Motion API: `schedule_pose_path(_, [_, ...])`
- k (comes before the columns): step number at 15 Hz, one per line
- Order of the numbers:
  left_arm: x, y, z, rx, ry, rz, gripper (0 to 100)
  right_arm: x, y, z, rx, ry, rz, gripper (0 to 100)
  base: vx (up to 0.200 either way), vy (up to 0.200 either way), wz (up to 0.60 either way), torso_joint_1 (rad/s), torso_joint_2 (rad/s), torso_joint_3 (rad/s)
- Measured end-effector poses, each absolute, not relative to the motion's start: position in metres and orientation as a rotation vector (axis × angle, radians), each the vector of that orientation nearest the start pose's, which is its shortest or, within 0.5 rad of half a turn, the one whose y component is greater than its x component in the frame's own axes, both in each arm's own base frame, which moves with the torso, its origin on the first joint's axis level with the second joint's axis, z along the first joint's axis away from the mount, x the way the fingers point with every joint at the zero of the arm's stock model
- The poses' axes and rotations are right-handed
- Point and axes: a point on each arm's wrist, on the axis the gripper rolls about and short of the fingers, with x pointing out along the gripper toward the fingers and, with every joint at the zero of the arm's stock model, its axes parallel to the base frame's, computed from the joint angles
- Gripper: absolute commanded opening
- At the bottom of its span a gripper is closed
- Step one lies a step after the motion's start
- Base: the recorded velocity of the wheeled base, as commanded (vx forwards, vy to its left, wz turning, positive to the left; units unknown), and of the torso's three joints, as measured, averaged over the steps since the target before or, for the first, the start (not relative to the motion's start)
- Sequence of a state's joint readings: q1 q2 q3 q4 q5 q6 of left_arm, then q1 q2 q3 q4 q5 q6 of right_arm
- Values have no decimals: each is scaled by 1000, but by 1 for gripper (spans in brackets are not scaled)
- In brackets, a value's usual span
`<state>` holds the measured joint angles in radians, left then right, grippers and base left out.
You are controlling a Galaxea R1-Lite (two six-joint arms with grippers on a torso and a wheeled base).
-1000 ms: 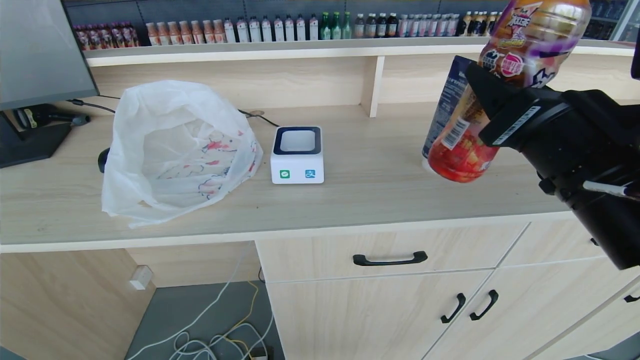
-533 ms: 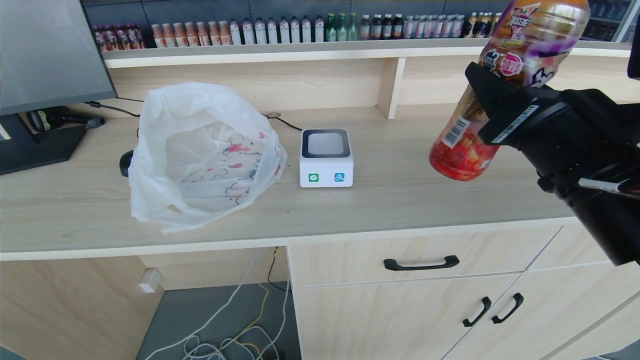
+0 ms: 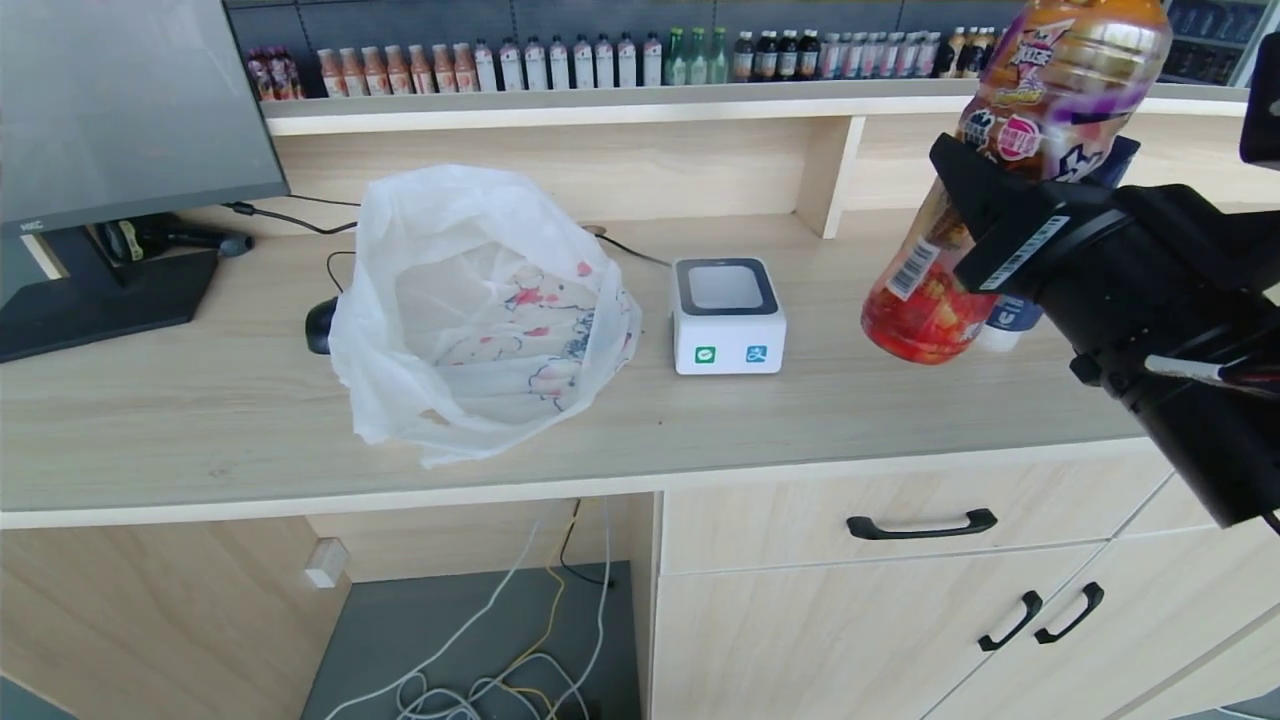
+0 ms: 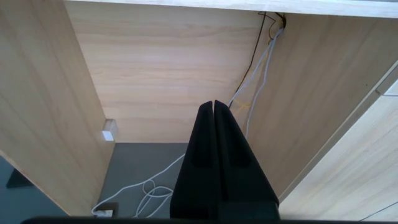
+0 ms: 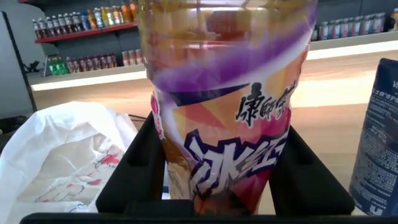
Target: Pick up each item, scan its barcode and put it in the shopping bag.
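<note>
My right gripper [image 3: 990, 215] is shut on a tall iced-tea bottle [image 3: 925, 300] with an orange and purple label, held tilted above the right part of the wooden counter [image 3: 200, 420]. A barcode on the bottle's lower part faces me. The bottle [image 5: 230, 112] stands between the black fingers [image 5: 140, 168] in the right wrist view. The white scanner box [image 3: 727, 315] sits left of the bottle, and the open white shopping bag [image 3: 480, 300] lies left of that. My left gripper [image 4: 214, 107] is shut on nothing, low down in front of the cabinet.
A dark blue container [image 3: 1010, 315] stands on the counter behind my right arm. A monitor [image 3: 120, 100] and a black mouse [image 3: 320, 325] are at the left. Drink bottles line the back shelf [image 3: 640, 55]. Drawer handles [image 3: 920, 525] sit below the counter, and cables [image 4: 249, 81] hang under it.
The head camera has shifted, so bag, scanner and counter slide right in the picture. The held bottle is now nearer the scanner, and the blue container has passed behind my right arm.
</note>
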<state>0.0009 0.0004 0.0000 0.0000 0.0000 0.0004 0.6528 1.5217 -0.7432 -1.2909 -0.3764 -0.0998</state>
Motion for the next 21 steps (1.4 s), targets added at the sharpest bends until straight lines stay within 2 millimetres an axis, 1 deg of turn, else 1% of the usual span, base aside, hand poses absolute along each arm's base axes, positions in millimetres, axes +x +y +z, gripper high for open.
schedule_pose_path(3, [-23,0,75,1,1,-1,0,206,149,284,97,-479,268,0,0,0,0,0,0,0])
schedule_pose_path(6, [-23,0,75,1,0,0,0,209,154,286,-87,-522,268,0,0,0,0,0,0,0])
schedule_pose_path(9, [-23,0,75,1,0,0,0,220,163,289,-228,-564,227,0,0,0,0,0,0,0])
schedule_pose_path(10, [-23,0,75,1,0,0,0,222,166,291,-264,-596,229,0,0,0,0,0,0,0])
schedule_pose_path(13, [-23,0,75,1,0,0,0,235,182,294,-425,-783,298,0,0,0,0,0,0,0])
schedule_pose_path(17, [-23,0,75,1,0,0,0,259,205,280,-525,-953,408,0,0,0,0,0,0,0])
schedule_pose_path(19, [-23,0,75,1,0,0,0,271,212,273,-596,-1003,465,0,0,0,0,0,0,0])
schedule_pose_path(21, [-23,0,75,1,0,0,0,282,214,265,-663,-1040,507,0,0,0,0,0,0,0])
